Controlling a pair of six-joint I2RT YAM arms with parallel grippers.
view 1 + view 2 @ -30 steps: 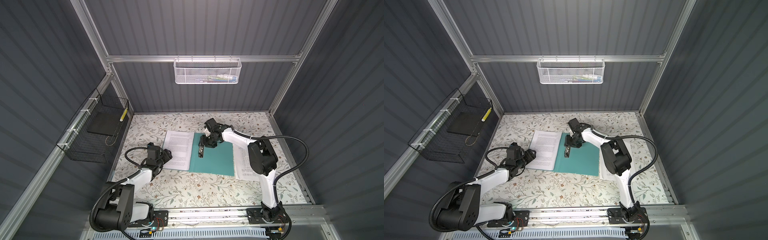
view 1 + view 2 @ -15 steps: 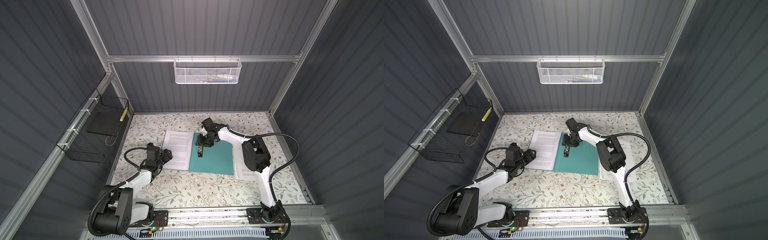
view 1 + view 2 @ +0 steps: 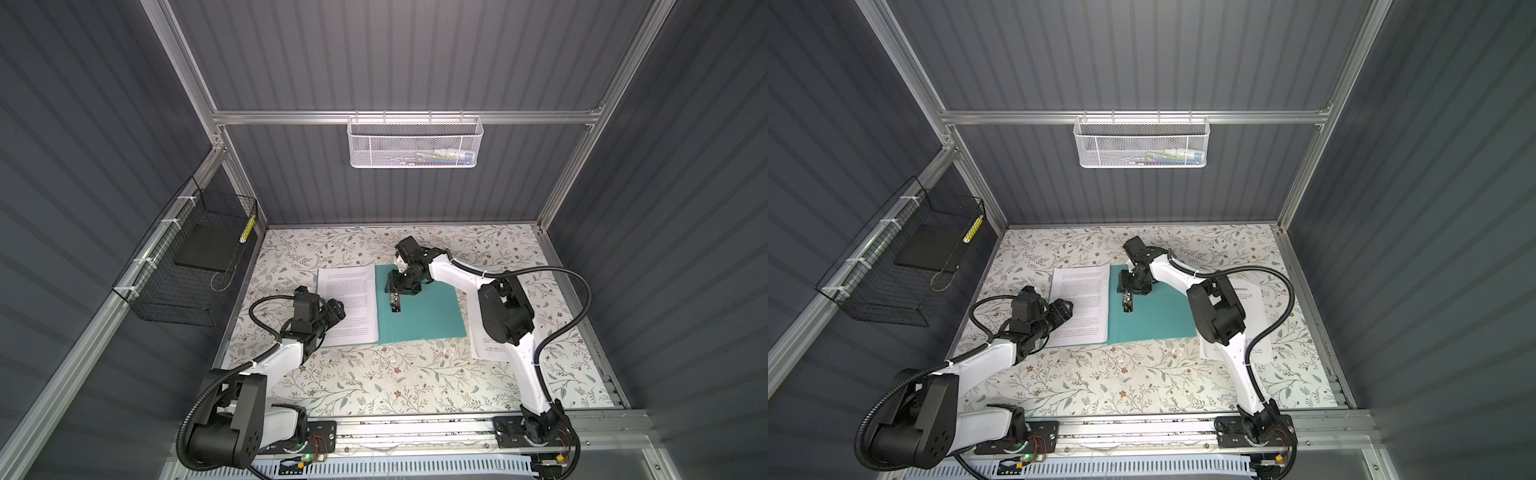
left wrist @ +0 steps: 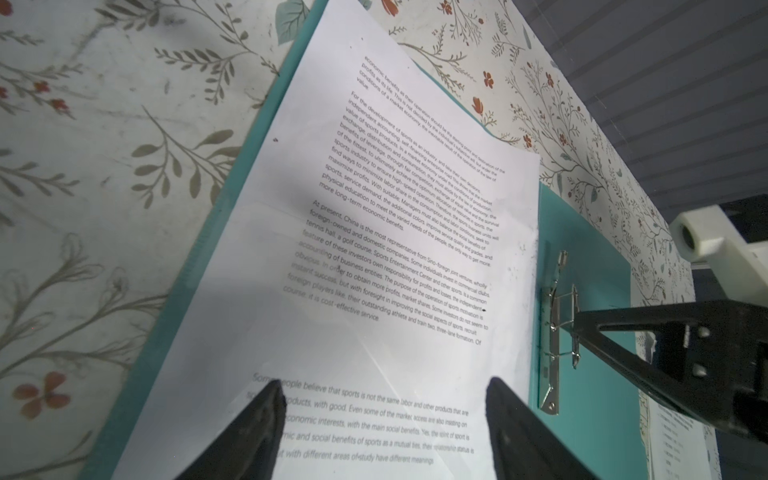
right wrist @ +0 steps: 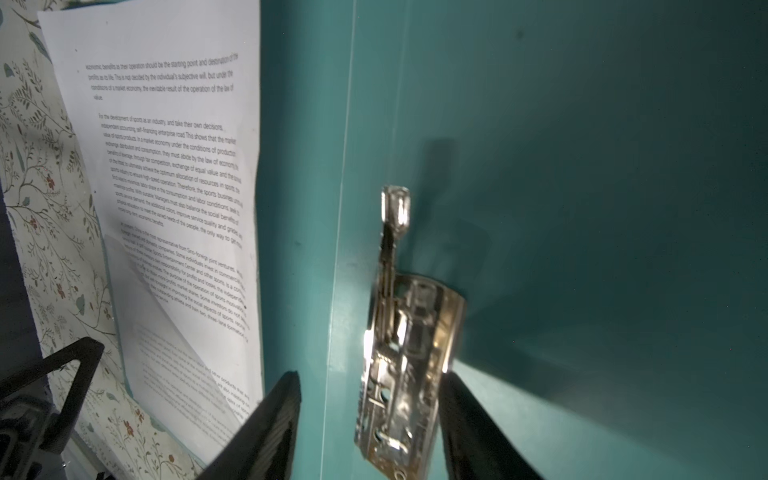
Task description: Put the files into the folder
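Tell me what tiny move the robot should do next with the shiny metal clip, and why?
Probably the right gripper should close on the shiny metal clip. Its jaws stand open either side of that clip inside the open teal-green folder, and the white printed paper sheet lies unclamped on the other cover, below the open left gripper.

floral mat [image 3: 374,374] on floor | white mesh basket [image 3: 415,143] hung high beyond mat's far edge | black wire basket [image 3: 174,299] off mat's left edge, holding black slab [image 3: 205,249], yellow strip [image 3: 247,226]
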